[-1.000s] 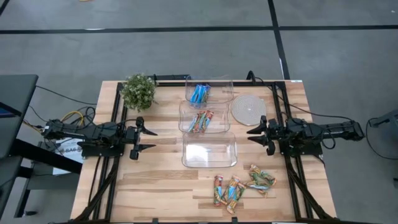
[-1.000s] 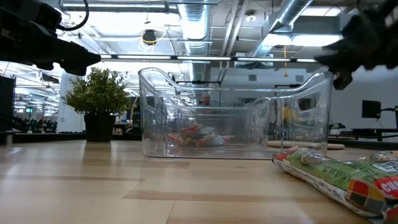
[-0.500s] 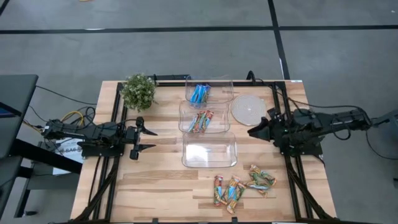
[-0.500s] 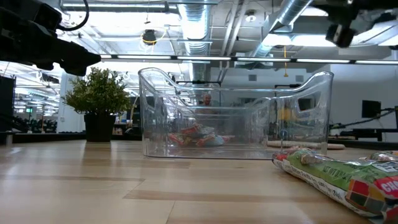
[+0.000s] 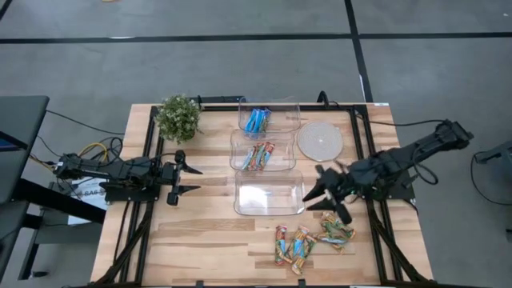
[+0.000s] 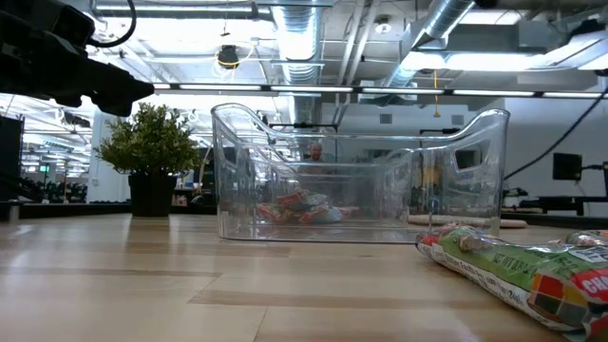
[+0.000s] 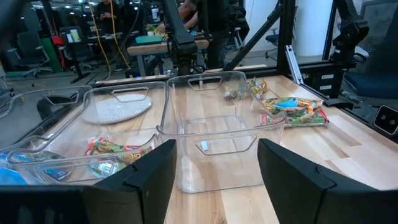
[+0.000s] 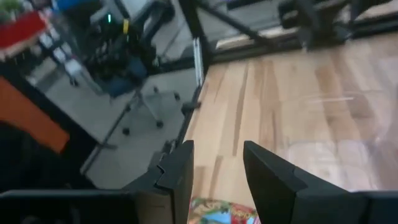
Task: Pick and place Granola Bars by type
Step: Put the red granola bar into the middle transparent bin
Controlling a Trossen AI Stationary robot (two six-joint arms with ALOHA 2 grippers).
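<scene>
Several loose granola bars (image 5: 308, 240) lie flat near the table's near edge; they also show in the left wrist view (image 7: 287, 109), and one fills the low view's right (image 6: 532, 271). Blue bars (image 5: 256, 120) lie in the far clear tub. Red-green-orange bars (image 5: 258, 156) lie in the middle tub. The near tub (image 5: 270, 192) holds nothing. My right gripper (image 5: 324, 194) is open, above the table between the near tub and the loose bars; one bar's wrapper (image 8: 224, 213) shows beneath its fingers. My left gripper (image 5: 190, 179) is open and waits left of the tubs.
A small potted plant (image 5: 178, 118) stands at the far left corner of the table. A round white disc (image 5: 320, 142) lies right of the middle tub. Bare wood (image 5: 200, 240) spreads over the table's near-left part. The room beyond holds chairs and frames.
My right gripper has risen out of the low view. It has swung from the table's right edge toward the near edge and leftward, and now hangs by the near tub, just far of the loose bars, tipped downward. The bars and tubs have not moved.
</scene>
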